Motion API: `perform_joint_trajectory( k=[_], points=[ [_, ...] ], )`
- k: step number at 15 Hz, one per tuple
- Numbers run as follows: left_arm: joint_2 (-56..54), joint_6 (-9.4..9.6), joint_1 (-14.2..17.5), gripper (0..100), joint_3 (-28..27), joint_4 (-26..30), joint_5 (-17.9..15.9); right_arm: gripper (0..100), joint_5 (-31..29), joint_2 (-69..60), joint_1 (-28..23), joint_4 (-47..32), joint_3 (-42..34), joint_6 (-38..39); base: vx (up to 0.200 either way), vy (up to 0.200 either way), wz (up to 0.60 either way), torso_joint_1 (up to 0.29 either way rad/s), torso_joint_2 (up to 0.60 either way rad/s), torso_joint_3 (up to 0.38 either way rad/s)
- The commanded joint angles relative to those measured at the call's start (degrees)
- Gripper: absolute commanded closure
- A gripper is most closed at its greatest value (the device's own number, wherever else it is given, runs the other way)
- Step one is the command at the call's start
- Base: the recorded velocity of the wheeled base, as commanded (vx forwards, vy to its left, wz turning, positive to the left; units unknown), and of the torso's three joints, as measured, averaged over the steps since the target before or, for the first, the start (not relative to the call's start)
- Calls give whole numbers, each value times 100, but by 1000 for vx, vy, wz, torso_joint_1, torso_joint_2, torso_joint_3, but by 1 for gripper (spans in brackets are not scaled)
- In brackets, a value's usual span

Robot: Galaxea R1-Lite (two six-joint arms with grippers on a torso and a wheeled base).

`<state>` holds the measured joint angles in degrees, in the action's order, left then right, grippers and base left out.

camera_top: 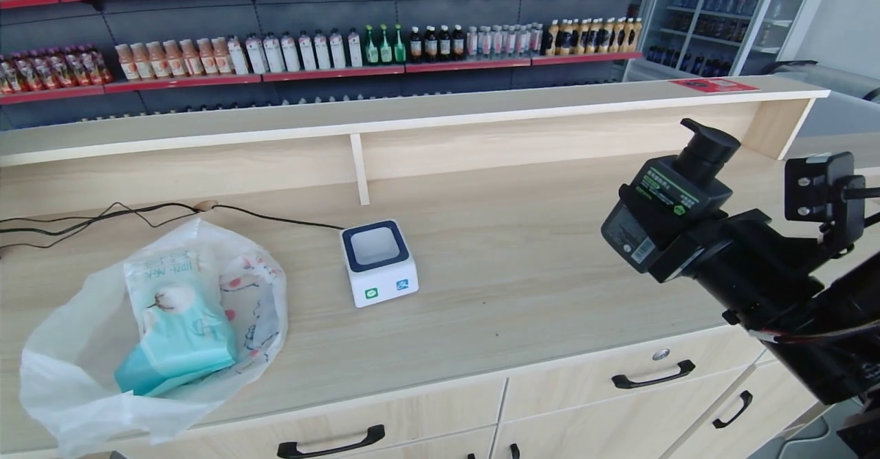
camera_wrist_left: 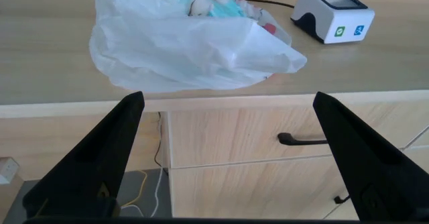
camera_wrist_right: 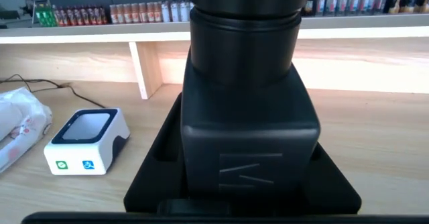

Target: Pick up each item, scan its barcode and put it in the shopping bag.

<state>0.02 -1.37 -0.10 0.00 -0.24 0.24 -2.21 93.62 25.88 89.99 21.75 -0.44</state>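
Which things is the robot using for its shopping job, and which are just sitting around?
For the job: black pump bottle in the right hand, white scanner, shopping bag, tissue pack already inside it.
Just around: drink bottles on the back shelves, black cable, counter drawers.

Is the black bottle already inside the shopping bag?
No; the black bottle is in the right gripper, raised to the right of the scanner, well apart from the shopping bag.
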Motion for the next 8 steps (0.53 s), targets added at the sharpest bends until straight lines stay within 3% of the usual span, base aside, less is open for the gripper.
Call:
perform_joint_trajectory(
  k=[1,7,8],
  points=[
    [-2,5,1,0,0,-2,2,100,1,7,5,1,22,9,0,200,0,2,2,2],
    [-2,5,1,0,0,-2,2,100,1,-28,5,1,189,9,0,200,0,2,3,3],
    [-2,22,1,0,0,-2,2,100,1,-28,5,1,181,9,0,0,0,0,0,0]
  ],
)
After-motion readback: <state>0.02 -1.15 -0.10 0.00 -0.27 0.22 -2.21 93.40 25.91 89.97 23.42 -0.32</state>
